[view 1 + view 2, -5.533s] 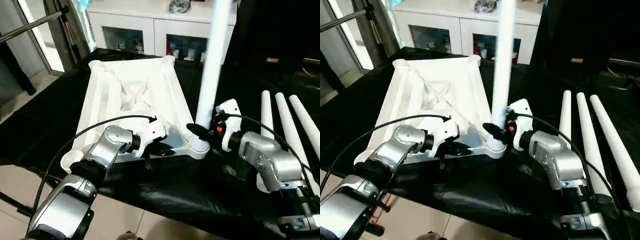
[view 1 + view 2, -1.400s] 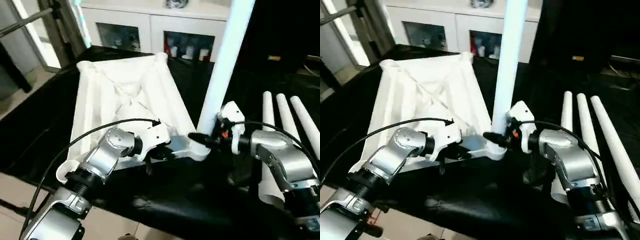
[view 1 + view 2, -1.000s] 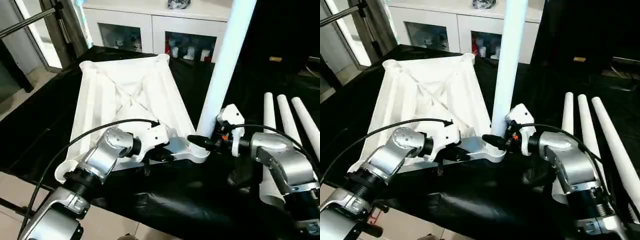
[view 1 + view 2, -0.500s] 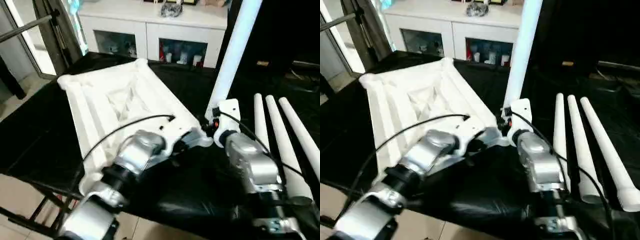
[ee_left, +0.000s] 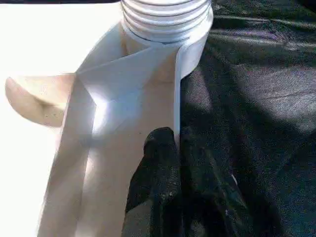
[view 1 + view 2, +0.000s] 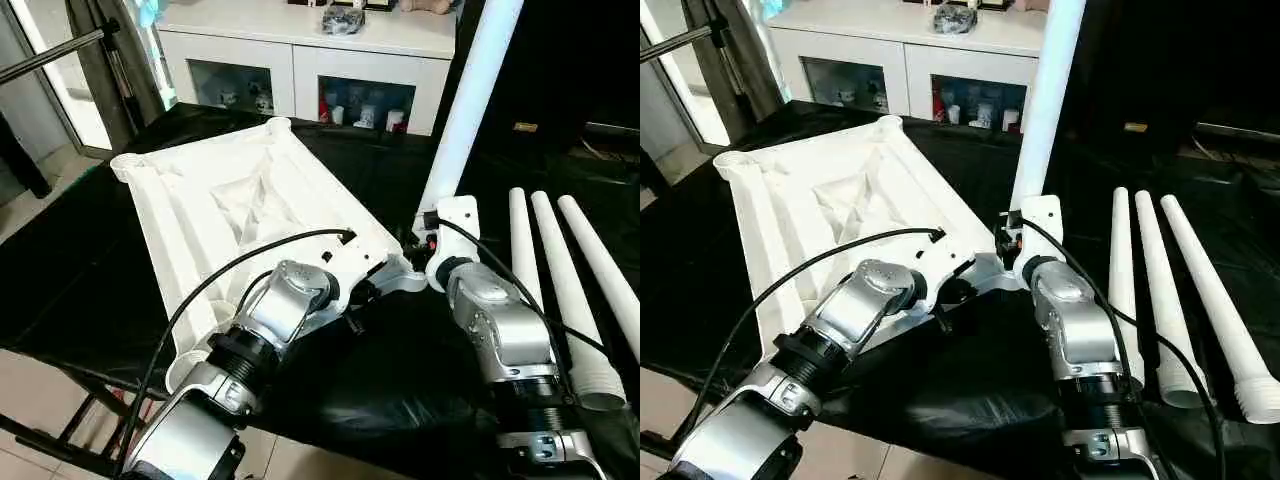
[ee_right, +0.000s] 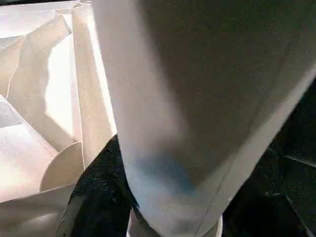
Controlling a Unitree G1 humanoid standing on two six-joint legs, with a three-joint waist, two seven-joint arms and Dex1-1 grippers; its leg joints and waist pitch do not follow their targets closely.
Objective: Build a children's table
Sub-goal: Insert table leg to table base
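Observation:
The children's table top (image 6: pixel 230 200) lies upside down on the black cloth, its ribbed underside facing up, set diagonally. One white leg (image 6: pixel 465 110) stands upright in the near corner socket (image 6: pixel 405 278). My right gripper (image 6: pixel 425 235) is shut around that leg just above the socket; the right wrist view shows the leg (image 7: pixel 187 98) with one black finger (image 7: pixel 98 192) beside it. My left gripper (image 6: pixel 352 297) is shut on the top's rim beside the same corner. The left wrist view shows its fingers (image 5: pixel 159 150) pinching the rim wall below the threaded leg end (image 5: pixel 165 15).
Three more white legs (image 6: pixel 545 270) lie side by side on the cloth at the right. A white glass-door cabinet (image 6: pixel 300 70) stands behind the table. A metal stand (image 6: pixel 60 50) rises at the far left. The cloth's front edge drops to the floor (image 6: pixel 40 420).
The table top has turned, its far end swinging to the left, with the leg still in its socket. Both grippers kept their hold. The camera has also shifted.

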